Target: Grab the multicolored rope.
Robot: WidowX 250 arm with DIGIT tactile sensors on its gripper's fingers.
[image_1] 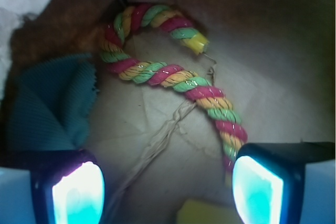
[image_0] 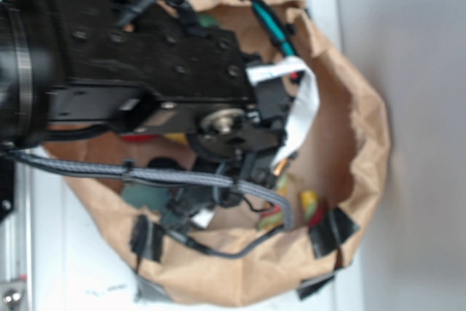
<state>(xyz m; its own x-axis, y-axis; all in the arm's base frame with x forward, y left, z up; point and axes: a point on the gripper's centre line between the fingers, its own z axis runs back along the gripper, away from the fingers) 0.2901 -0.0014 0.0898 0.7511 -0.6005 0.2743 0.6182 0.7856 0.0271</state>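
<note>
The multicolored rope (image_1: 173, 80) is curving across the middle of the wrist frame inside the paper bag (image_0: 364, 143). The gripper (image_1: 168, 187) is hanging with jaws spread wide, gripping nothing, at the frame's bottom.

We note the rope (image_1: 173, 80): twisted cotton-like strands, slightly shiny, one end capped in smooth yellow. The bag (image_0: 364, 136) is brown paper, matt and creased, patched with black tape (image_0: 331, 229). The teal cloth (image_1: 50, 103) looks ribbed and dull. Gripper (image_1: 168, 192) pads glossy, pale plastic. The arm (image_0: 145, 56) is matt black with a metal hub.
</note>
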